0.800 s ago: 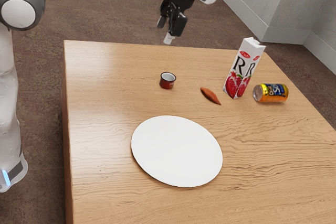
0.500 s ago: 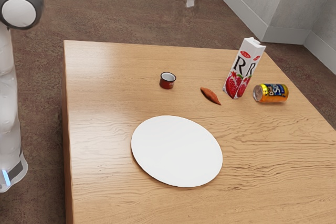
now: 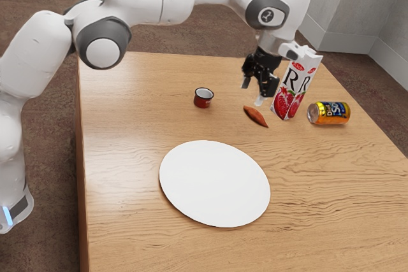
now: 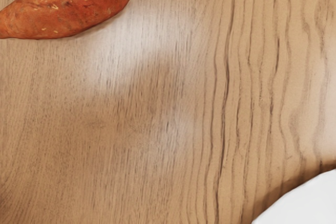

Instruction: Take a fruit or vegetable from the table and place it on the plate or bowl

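Note:
An orange-brown sweet potato lies on the wooden table between the red cup and the juice carton. The wrist view has the sweet potato close below the hand. A flat white plate rests nearer the table's front, and its rim appears in the wrist view too. My black gripper hangs just above the sweet potato's far end, close beside the carton. Its fingers stand apart with nothing between them, so it is open.
A small red cup stands to the exterior view's left of the gripper. A tall juice carton stands right beside the hand. An orange can lies on its side past the carton.
My arm has swung down from high above the table's far edge to just over the sweet potato, beside the carton. The objects on the table have not moved.

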`<control>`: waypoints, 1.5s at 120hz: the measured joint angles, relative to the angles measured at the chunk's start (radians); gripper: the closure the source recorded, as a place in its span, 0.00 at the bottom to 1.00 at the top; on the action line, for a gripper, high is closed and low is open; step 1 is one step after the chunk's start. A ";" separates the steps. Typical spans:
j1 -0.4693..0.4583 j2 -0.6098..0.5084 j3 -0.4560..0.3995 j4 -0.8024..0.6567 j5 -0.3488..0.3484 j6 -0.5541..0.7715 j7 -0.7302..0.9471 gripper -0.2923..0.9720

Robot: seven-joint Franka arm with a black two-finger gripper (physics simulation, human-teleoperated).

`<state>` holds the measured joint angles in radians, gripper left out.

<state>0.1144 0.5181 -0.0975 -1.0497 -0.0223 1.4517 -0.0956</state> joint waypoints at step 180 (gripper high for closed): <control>-0.380 0.195 0.585 -0.049 -0.306 0.363 -0.971 0.25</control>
<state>-0.2654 0.7129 0.4875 -1.0991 -0.3283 1.8151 -1.0668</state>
